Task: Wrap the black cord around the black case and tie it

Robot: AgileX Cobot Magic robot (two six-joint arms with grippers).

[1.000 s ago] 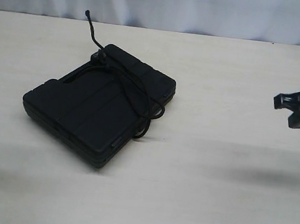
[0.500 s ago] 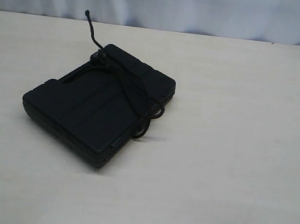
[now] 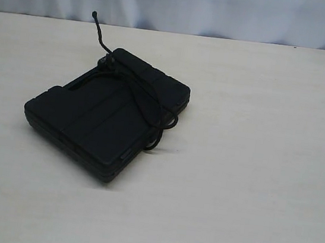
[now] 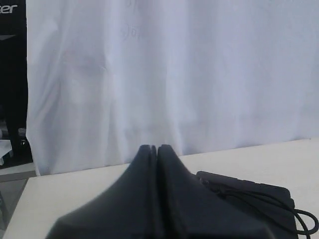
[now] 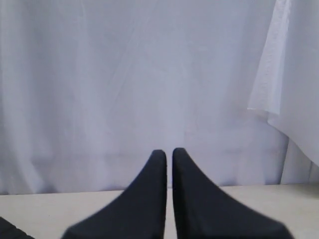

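Sliding on the table (image 3: 252,169), the case (image 3: 100,119), left of centre, could shed the cord (image 3: 152,105), judged loosely tied. It crosses the lid, a slack loop drooping beside one side. Table edges lie well apart, with open room all round. Left gripper (image 4: 157,149) and right gripper (image 5: 169,152): pressed together, empty.

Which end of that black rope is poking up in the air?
The tip of the black cord at the black case's far corner; the rest lies across its top and droops over the side.

pale table (image 3: 252,169), white curtain (image 3: 178,4) behind.
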